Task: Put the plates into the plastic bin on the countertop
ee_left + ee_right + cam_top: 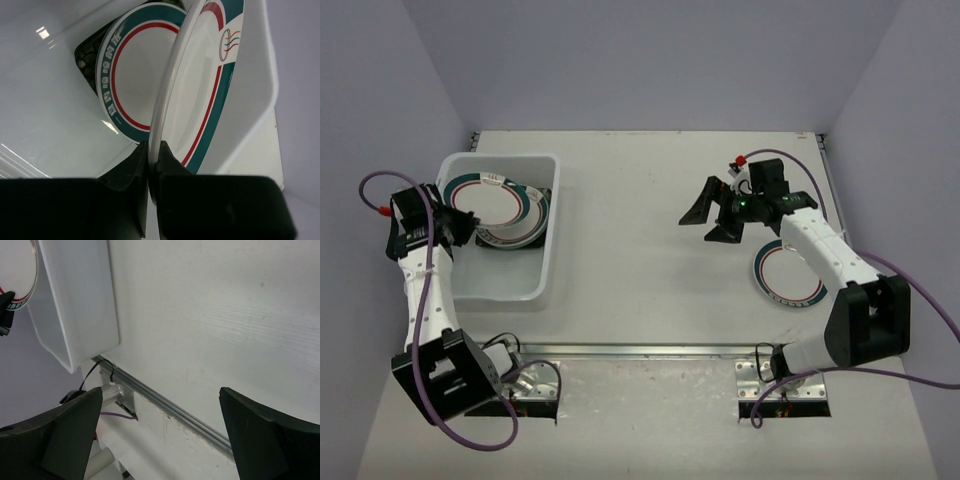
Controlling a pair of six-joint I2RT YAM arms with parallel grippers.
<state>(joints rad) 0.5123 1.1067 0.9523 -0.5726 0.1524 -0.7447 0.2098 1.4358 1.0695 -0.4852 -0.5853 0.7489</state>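
The white plastic bin [545, 275] stands at the left of the countertop [650, 290]. My left gripper [460, 228] is shut on the rim of a teal-rimmed plate [485, 200] and holds it tilted inside the bin. In the left wrist view that plate [200, 100] stands edge-on between my fingers [152, 165], over a second teal and red-ringed plate [135, 80] and a dark plate [87, 62] beneath. My right gripper [712, 215] is open and empty above the middle of the countertop. Another teal and red-ringed plate [790, 275] lies flat at the right, partly under the right arm.
A metal rail [640, 350] runs along the near edge of the countertop, also in the right wrist view [170, 400]. The bin's outer wall [75, 305] shows at the left of that view. Purple cables loop beside both arm bases.
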